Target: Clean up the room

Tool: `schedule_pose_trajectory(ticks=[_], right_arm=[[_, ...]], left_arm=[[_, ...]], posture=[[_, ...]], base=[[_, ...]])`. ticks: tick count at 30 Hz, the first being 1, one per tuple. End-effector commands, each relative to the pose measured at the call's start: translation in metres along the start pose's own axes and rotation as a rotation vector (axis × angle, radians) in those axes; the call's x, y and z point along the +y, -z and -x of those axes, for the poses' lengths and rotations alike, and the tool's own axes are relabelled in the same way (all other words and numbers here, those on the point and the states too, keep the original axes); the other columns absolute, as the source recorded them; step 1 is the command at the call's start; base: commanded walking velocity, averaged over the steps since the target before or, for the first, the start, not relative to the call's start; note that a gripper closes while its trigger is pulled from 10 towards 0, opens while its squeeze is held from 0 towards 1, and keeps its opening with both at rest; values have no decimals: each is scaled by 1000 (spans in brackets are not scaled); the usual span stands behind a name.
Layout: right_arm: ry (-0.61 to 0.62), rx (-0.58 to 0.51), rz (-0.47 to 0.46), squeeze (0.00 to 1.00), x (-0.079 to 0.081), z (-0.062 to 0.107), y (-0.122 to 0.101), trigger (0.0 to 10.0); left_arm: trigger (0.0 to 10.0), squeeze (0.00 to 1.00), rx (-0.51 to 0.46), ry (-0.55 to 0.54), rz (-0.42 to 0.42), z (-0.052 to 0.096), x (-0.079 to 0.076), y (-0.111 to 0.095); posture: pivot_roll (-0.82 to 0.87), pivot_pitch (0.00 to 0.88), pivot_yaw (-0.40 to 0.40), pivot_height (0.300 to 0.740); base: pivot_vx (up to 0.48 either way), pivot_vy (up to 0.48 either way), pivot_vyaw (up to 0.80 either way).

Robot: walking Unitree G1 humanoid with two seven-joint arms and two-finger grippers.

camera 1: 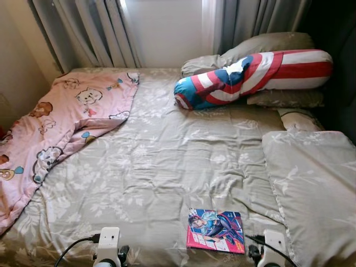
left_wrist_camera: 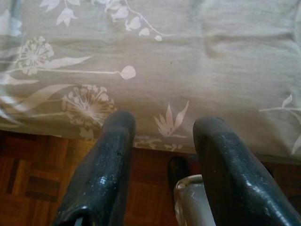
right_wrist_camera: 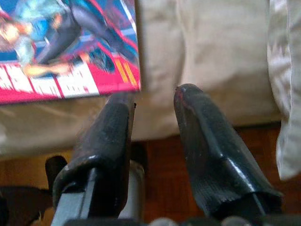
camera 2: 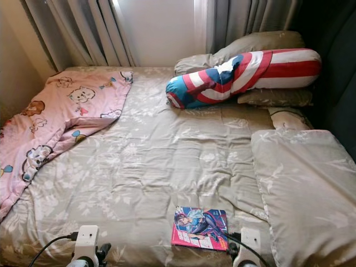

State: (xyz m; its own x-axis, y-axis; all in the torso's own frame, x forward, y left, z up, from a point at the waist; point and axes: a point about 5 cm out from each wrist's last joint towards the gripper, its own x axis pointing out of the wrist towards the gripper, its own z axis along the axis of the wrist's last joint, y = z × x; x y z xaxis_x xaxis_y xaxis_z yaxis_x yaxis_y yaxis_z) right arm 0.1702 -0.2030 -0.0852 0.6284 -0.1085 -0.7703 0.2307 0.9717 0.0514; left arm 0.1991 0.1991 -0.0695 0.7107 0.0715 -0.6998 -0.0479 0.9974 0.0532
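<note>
A comic book [camera 1: 216, 230] with a pink and blue cover lies flat near the front edge of the bed [camera 1: 167, 161], which has a beige floral duvet. My right gripper [right_wrist_camera: 154, 93] is open and empty, hovering at the bed's edge just in front of the book's [right_wrist_camera: 66, 47] near right corner without touching it. My left gripper [left_wrist_camera: 164, 121] is also open and empty, held at the bed's front edge further left, over bare duvet. The white wrist mounts of both arms [camera 1: 107, 245] [camera 1: 274, 245] show at the bottom of the eye views.
A pink cartoon blanket [camera 1: 67, 117] is crumpled over the bed's left side. A red, white and blue shield bolster [camera 1: 253, 75] leans on grey pillows [camera 1: 267, 44] at the head. A large beige pillow [camera 1: 311, 183] lies at the right. Wooden floor [left_wrist_camera: 33, 174] is below the bed's edge.
</note>
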Motion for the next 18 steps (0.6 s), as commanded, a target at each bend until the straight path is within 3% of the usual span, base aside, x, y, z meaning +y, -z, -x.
schedule_pose_trajectory(ticks=[1,2,3,10,11,12,18], right_arm=[[12,43,-8,325,-8,3,9,10000],[14,49,-7,859,-11,4,11,10000],[14,51,-4,1000,-13,4,11,10000],[30,91,-8,1000,-14,6,21,10000],[31,103,-5,918,-13,7,24,10000],[31,106,-3,0,-12,7,25,10000],[25,123,11,0,-12,9,30,10000]], left_arm=[[10000,0,33,-4,-14,1,-1,7],[10000,0,35,-7,-9,1,-1,7],[10000,0,34,-8,-1,1,-1,6],[10000,0,24,-5,5,0,-3,3],[10000,0,25,-6,5,0,-4,3],[10000,0,25,-6,5,0,-4,3],[10000,0,26,-9,3,0,-5,4]], posture=[[-44,0,35,740],[-46,0,35,740],[-47,0,35,740],[-43,0,27,740],[-42,0,25,740],[-42,0,25,740],[-41,0,22,740]], base=[[0,0,0],[0,0,0],[0,0,0],[0,0,0],[0,0,0],[0,0,0],[0,0,0]])
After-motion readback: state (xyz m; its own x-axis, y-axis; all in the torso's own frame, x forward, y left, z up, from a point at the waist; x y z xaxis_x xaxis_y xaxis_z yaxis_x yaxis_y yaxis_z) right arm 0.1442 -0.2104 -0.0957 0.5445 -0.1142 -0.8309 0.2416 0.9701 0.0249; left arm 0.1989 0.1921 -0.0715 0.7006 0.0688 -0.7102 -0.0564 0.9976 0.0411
